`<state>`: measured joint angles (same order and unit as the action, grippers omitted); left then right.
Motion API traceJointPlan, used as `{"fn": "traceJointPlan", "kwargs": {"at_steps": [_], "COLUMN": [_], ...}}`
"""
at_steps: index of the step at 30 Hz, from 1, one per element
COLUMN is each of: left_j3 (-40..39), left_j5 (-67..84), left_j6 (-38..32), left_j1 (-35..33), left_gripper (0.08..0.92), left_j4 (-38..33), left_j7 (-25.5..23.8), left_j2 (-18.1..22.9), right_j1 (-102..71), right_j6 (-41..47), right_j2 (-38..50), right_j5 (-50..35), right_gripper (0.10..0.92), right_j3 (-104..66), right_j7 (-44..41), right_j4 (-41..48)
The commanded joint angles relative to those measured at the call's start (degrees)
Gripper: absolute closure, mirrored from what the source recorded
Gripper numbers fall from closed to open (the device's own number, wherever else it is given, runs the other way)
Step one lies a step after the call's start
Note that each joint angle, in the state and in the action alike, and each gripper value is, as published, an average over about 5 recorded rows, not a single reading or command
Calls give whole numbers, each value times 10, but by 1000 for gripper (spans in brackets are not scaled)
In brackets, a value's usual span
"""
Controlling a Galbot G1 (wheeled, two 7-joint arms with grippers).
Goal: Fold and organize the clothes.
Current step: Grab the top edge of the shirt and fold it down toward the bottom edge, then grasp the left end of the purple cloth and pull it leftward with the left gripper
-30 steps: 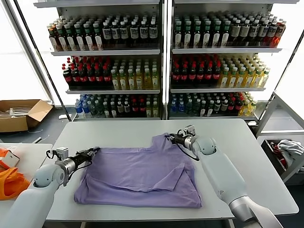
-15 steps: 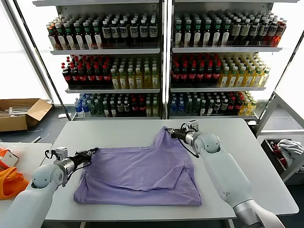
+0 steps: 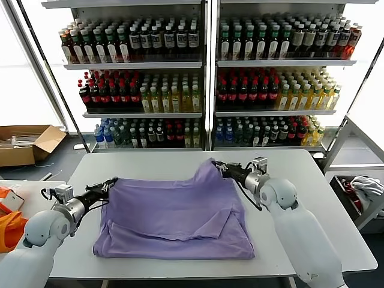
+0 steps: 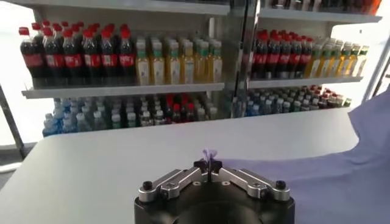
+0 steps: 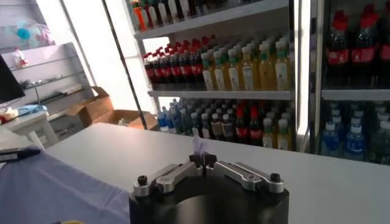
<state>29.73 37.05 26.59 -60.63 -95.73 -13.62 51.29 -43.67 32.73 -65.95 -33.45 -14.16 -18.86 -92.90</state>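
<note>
- The white bench stands before tall shelves of drink bottles; an orange bag lies on a side table at the robot's left.
- Nearest, the front hem of the lavender T-shirt lies flat on the bench, partly folded, as it did a second ago.
- The left pincer is now clamped on the shirt's far-left corner. A second ago it was only closing there; now the corner is pulled a little outward and up.
- Farthest, the right pincer is clamped on the far-right corner. This corner was lying lower before and now stands up as a peak above the bench.
- My judgement: both far corners are secured, so the back edge can probably be drawn over toward the front hem for the next fold.
</note>
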Motion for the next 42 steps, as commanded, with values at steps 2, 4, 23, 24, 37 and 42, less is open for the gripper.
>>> {"fn": "traceJointPlan", "kwargs": {"at_steps": [2, 4, 23, 24, 37, 42], "left_j3": [87, 101, 138, 146, 193, 125], "left_j5": [-31, -45, -120, -116, -16, -83], "left_j6": [-7, -8, -18, -15, -33, -63], "left_j1": [-158, -193, -325, -322, -331, -338], "left_gripper": [914, 914, 900, 888, 527, 380], "left_j4": [-131, -144, -206, -213, -301, -289], "left_j7": [21, 15, 1, 4, 175, 218], "left_j2": [2, 5, 46, 47, 127, 193], "right_j1": [-180, -204, -407, -409, -438, -471], "right_j6": [4, 3, -82, -89, -250, -294], "right_j2": [41, 45, 46, 45, 0, -33], "right_j5": [-15, -12, 165, 167, 152, 160], "right_gripper": [919, 919, 910, 897, 534, 395], "right_j3": [-60, -67, -100, -102, -209, -238], "right_j7": [5, 6, 21, 26, 108, 119], "right_j4": [-164, -183, -293, -296, -328, -313]}}
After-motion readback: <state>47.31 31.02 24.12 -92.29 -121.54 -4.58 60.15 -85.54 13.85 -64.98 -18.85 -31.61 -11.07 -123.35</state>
